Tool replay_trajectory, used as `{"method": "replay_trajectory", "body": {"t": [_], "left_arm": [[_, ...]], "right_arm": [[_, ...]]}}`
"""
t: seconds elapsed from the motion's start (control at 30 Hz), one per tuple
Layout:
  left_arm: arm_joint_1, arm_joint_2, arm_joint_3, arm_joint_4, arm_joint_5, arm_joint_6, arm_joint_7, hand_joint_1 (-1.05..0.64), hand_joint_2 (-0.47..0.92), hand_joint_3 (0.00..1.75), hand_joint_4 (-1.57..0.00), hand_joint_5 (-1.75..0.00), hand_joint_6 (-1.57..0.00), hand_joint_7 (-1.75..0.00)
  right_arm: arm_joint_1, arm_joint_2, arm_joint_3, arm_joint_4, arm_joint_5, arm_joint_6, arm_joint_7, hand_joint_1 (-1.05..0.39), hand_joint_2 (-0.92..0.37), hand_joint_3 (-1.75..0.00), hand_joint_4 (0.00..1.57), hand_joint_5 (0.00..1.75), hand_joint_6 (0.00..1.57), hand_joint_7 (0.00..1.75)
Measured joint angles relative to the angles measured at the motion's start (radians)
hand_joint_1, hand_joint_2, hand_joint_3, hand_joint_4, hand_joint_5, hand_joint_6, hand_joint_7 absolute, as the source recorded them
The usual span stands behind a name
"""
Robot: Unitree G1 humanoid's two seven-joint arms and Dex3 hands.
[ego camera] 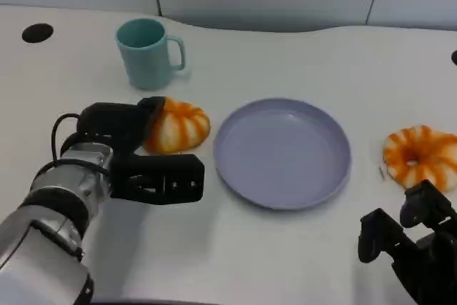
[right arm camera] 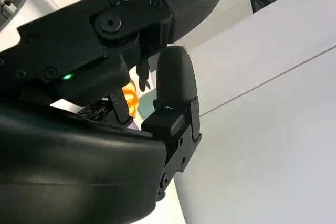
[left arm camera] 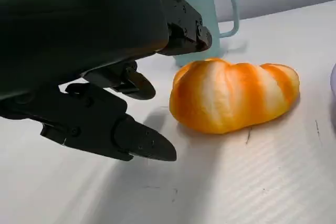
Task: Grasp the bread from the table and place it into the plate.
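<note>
Left hand [ego camera: 139, 151] fingers [left arm camera: 142, 142] spread wide, empty, flanking bread [left arm camera: 233, 95] without contact. Right hand [ego camera: 410, 237] fingers part-curled, empty. Bread orange-white striped, on worktop [ego camera: 300, 255] beside plate [ego camera: 282, 153].

The white table [ego camera: 235, 262] carries a lavender plate [ego camera: 282, 153] at its centre. An orange-striped bread [ego camera: 178, 126] lies at nine o'clock of the plate, a second one [ego camera: 420, 155] at three o'clock. A teal mug [ego camera: 148, 53] stands at ten o'clock.
</note>
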Motion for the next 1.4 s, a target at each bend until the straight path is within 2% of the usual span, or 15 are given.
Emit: {"method": "replay_trajectory", "body": {"t": [0.2, 0.27, 0.3, 0.4, 0.5, 0.53, 0.57, 0.67, 0.73, 0.93, 1.1, 1.4], "left_arm": [[0.0, 0.0, -0.002, 0.0, 0.0, 0.0, 0.0, -0.25, 0.9, 0.0, -0.64, -0.01, -0.64, 0.0], [0.0, 0.0, -0.002, 0.0, 0.0, 0.0, 0.0, -0.23, 0.91, 0.02, -0.82, -0.06, -0.83, -0.06], [0.0, 0.0, -0.003, 0.0, 0.0, -0.001, 0.0, -0.24, 0.9, 0.01, -0.85, -0.06, -0.86, -0.05], [-0.001, 0.003, -0.006, 0.0, 0.0, -0.008, 0.0, -0.25, 0.91, 0.01, -0.88, -0.05, -0.9, -0.04], [-0.001, 0.004, -0.007, 0.0, 0.0, -0.013, 0.0, -0.18, 0.91, 0.0, -0.95, -0.06, -0.93, -0.04], [-0.001, 0.004, -0.007, 0.0, 0.0, -0.015, 0.0, -0.16, 0.91, 0.01, -0.94, -0.05, -0.92, -0.03], [-0.001, 0.004, -0.007, 0.0, 0.0, -0.015, 0.001, -0.15, 0.89, 0.0, -0.85, -0.02, -0.86, -0.01], [-0.001, 0.005, 0.002, 0.0, -0.01, -0.038, 0.014, -0.17, 0.9, 0.01, -0.73, 0.0, -0.75, 0.0], [-0.001, 0.005, 0.015, -0.001, -0.022, -0.054, 0.012, -0.18, 0.9, 0.01, -0.72, 0.0, -0.72, 0.0], [-0.001, 0.004, 0.03, -0.001, -0.025, -0.06, 0.006, -0.16, 0.89, 0.0, -0.74, -0.02, -0.72, 0.0], [-0.001, 0.006, -0.009, -0.001, 0.004, -0.104, 0.032, -0.13, 0.89, 0.0, -0.78, -0.02, -0.72, 0.0], [-0.001, 0.008, -0.034, -0.001, 0.026, -0.107, 0.05, -0.15, 0.88, 0.0, -0.82, -0.02, -0.74, -0.01]], "right_arm": [[0.0, 0.001, 0.0, 0.0, 0.0, 0.0, 0.0, -0.45, -0.85, 0.0, 0.79, 1.75, 0.64, 1.75], [0.0, 0.001, 0.0, 0.0, 0.0, 0.0, 0.0, -0.45, -0.85, 0.0, 0.79, 1.75, 0.64, 1.75], [0.0, 0.001, -0.001, 0.0, 0.002, 0.001, 0.002, -0.45, -0.85, 0.0, 0.79, 1.75, 0.64, 1.75], [0.0, 0.001, -0.003, 0.0, 0.011, 0.006, 0.008, -0.45, -0.85, 0.0, 0.78, 1.75, 0.64, 1.75], [0.0, 0.001, -0.004, 0.0, 0.01, 0.009, 0.01, -0.47, -0.85, 0.0, 0.79, 1.75, 0.64, 1.75], [0.0, 0.001, -0.004, 0.0, 0.007, 0.009, 0.01, -0.47, -0.85, 0.0, 0.79, 1.75, 0.65, 1.75], [0.0, 0.001, -0.004, 0.0, 0.006, 0.009, 0.01, -0.46, -0.85, 0.0, 0.79, 1.75, 0.65, 1.75], [0.0, 0.001, -0.004, 0.0, 0.01, 0.011, 0.015, -0.45, -0.85, 0.0, 0.78, 1.75, 0.65, 1.75], [0.0, 0.001, -0.004, 0.0, 0.011, 0.015, 0.015, -0.45, -0.85, 0.0, 0.78, 1.75, 0.65, 1.75], [0.0, 0.001, -0.004, 0.0, 0.011, 0.016, 0.016, -0.45, -0.85, 0.0, 0.78, 1.75, 0.64, 1.75], [0.0, 0.001, -0.004, 0.0, 0.011, 0.016, 0.016, -0.45, -0.86, 0.0, 0.78, 1.75, 0.63, 1.75], [0.0, 0.002, -0.004, 0.0, 0.008, 0.016, 0.015, -0.45, -0.86, 0.0, 0.78, 1.75, 0.63, 1.75]]}}
